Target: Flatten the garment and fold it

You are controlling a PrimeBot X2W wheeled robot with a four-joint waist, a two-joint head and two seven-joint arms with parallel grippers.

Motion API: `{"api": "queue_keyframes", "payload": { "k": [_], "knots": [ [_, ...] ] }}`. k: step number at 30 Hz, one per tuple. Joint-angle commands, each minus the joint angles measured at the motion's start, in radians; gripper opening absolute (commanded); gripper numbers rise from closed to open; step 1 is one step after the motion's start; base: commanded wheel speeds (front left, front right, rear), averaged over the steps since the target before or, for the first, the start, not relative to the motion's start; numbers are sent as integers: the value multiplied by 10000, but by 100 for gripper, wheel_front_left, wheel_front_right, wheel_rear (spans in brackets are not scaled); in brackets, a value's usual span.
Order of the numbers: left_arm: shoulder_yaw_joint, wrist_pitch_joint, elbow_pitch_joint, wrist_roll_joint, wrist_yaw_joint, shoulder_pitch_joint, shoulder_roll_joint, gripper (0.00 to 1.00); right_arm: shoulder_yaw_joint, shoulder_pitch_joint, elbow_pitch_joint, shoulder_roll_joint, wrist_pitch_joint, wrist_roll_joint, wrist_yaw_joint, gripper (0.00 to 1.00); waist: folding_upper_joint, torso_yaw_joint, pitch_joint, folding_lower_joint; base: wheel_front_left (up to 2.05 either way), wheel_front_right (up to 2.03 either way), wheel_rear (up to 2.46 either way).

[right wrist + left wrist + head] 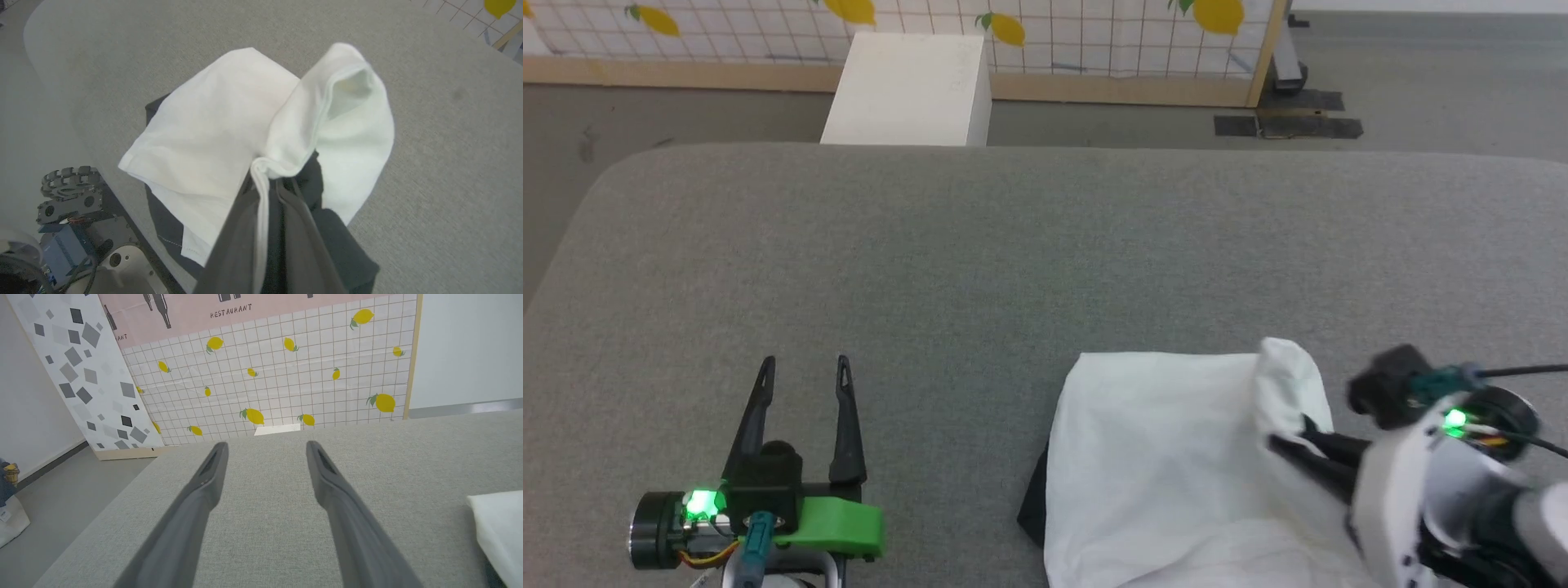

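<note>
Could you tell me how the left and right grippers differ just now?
The left gripper stands open and empty; the right gripper is shut on a raised fold of the soft white-and-black shirt. The left points straight up the head view over the bare grey fabric surface; the right angles toward the robot's left, into the shirt. Both have two long dark fingers and a green wrist light.

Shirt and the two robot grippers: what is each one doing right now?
garment: crumpled, not flat, lying on the grey surface, one white edge lifted up.
right gripper: jaws shut on the garment's white fabric.
left gripper: jaws open, holding nothing, apart from the garment.
</note>
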Motion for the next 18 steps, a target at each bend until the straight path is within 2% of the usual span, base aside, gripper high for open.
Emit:
{"api": "queue_keyframes", "payload": {
  "k": [1,5,10,18],
  "knots": [
    [-41,-36,-17,82,-49,-84,-75,100,315,-521,32,251,12,-231,-15,0,-1,167,209,0,0,0,0],
    [-118,-36,29,48,-75,-308,-204,100,1373,-1698,784,961,-55,-584,-15,0,-1,364,493,0,0,0,0],
    [-161,-36,110,29,-89,-579,-327,100,2566,-3081,2440,2001,-278,-693,-15,0,-1,559,771,0,0,0,0],
    [-209,-36,208,13,-128,-867,-480,100,4106,-4181,4920,3256,-659,-390,-15,0,-1,806,1086,0,0,0,0]
  ]
}}
